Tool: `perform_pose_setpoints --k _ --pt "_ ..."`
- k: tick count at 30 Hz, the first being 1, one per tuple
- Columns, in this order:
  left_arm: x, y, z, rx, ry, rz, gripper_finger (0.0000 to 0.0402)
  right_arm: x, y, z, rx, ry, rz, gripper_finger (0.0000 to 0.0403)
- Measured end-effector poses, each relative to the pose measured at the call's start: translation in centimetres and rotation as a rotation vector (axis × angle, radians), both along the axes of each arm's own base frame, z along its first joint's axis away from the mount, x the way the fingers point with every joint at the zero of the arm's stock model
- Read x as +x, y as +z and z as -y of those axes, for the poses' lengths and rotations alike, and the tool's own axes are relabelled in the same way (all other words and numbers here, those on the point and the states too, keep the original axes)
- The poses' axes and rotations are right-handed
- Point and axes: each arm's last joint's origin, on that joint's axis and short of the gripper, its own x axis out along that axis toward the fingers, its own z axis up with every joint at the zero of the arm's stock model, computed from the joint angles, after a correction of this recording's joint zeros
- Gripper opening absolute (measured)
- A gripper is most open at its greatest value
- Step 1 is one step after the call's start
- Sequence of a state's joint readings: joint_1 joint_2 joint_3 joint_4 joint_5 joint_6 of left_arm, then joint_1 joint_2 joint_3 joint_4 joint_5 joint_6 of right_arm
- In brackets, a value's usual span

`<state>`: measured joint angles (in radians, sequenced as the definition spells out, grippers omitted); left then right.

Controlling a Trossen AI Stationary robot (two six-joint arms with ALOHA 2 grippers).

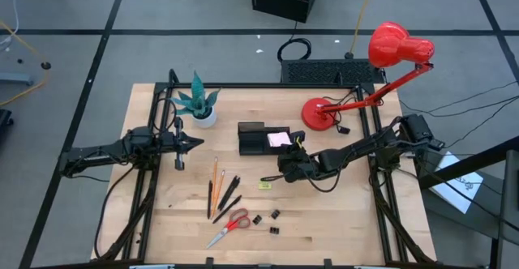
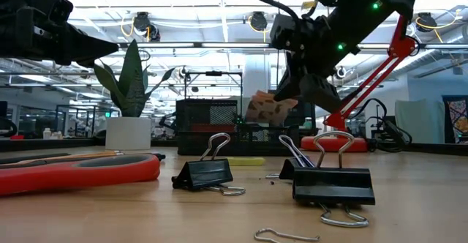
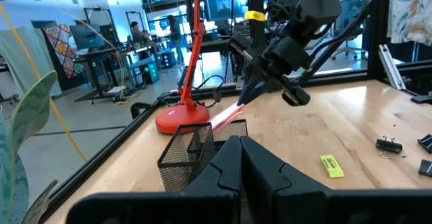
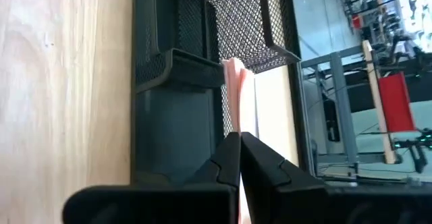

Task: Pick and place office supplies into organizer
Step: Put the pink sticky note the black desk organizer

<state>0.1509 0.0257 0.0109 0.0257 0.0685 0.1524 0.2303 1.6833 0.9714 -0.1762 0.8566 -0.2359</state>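
Right gripper, jaws clamped on the pink sticky-note pad, holds it over the mesh organizer; left gripper waits by the plant, jaws closed, empty

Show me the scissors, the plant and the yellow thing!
Scissors [image 1: 237,222]: high view, on the red handles.
Plant [image 1: 197,100]: high view, on the teal leaves.
Yellow piece [image 3: 331,166]: left wrist view, on its flat top.
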Motion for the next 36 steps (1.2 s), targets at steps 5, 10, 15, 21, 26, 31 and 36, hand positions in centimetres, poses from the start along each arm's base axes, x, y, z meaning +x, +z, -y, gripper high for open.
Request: perform_pose_setpoints --k 5,10,15,21,26,31,36 --pt "0.0 0.0 0.0 -0.005 0.0 0.0 0.0008 0.5 -1.0 0.6 0.006 0.001 -0.028 0.0" --pt "0.0 0.0 0.0 -0.007 0.0 0.0 0.0008 1.2 -3.7 0.9 -0.043 0.016 -0.117 0.0" --pt "0.0 0.0 0.0 -0.006 0.0 0.0 0.0008 1.5 -5.2 1.3 -0.134 -0.03 -0.149 0.0" --pt "0.0 0.0 0.0 -0.001 0.0 0.0 0.0008 1.6 -5.5 1.3 -0.108 -0.025 -0.151 0.0" --pt "0.0 0.0 0.0 0.0 0.0 0.0 0.0008 1.6 -5.7 1.1 -0.024 0.031 -0.165 0.0008" --pt "0.0 0.0 0.0 0.0 0.0 -0.001 0.0008 1.6 -5.7 1.0 -0.001 0.041 -0.164 0.005" --pt "0.0 0.0 0.0 0.0 0.0 0.0 0.0008 1.6 -5.4 1.0 0.001 0.026 -0.141 0.0108"
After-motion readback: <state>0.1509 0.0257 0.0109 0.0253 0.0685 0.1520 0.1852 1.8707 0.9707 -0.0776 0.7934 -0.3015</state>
